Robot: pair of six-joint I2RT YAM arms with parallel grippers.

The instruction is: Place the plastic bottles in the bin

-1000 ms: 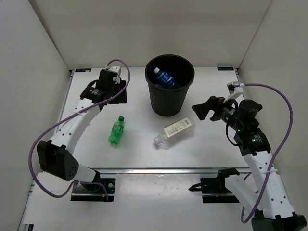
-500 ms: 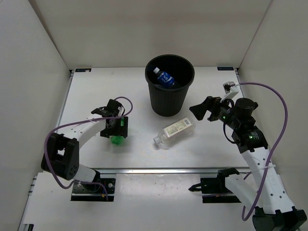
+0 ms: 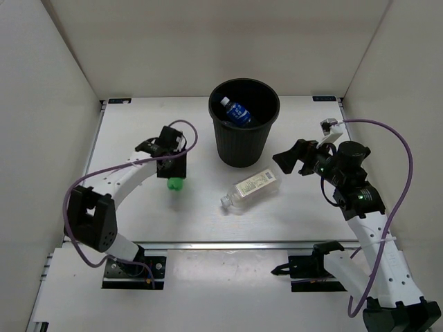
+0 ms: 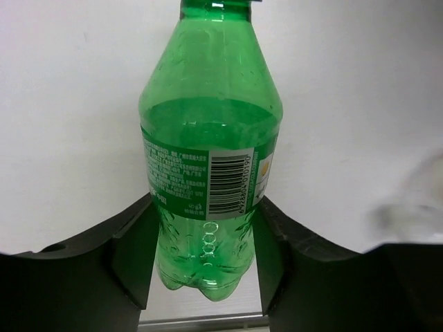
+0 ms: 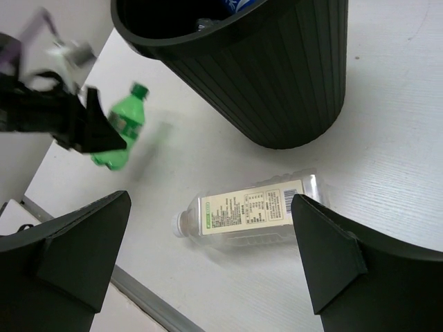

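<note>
My left gripper (image 3: pixel 173 173) is shut on the green bottle (image 3: pixel 176 183) near its base and holds it above the table, left of the bin. In the left wrist view the green bottle (image 4: pixel 208 152) sits between my two fingers, cap pointing away. The black bin (image 3: pixel 243 123) stands at the back centre with the blue-label bottle (image 3: pixel 237 112) inside. The cream-label bottle (image 3: pixel 250 188) lies on its side in front of the bin. My right gripper (image 3: pixel 289 158) is open, hovering right of that bottle; the right wrist view shows the cream-label bottle (image 5: pixel 249 211) between my fingers, below.
White walls close the table on the left, back and right. A metal rail (image 3: pixel 228 244) runs along the table's near edge. Purple cables loop from both arms.
My left arm came from the back left down to the green bottle, closed on it and lifted it slightly toward the bin. The right gripper shifted only a little.
</note>
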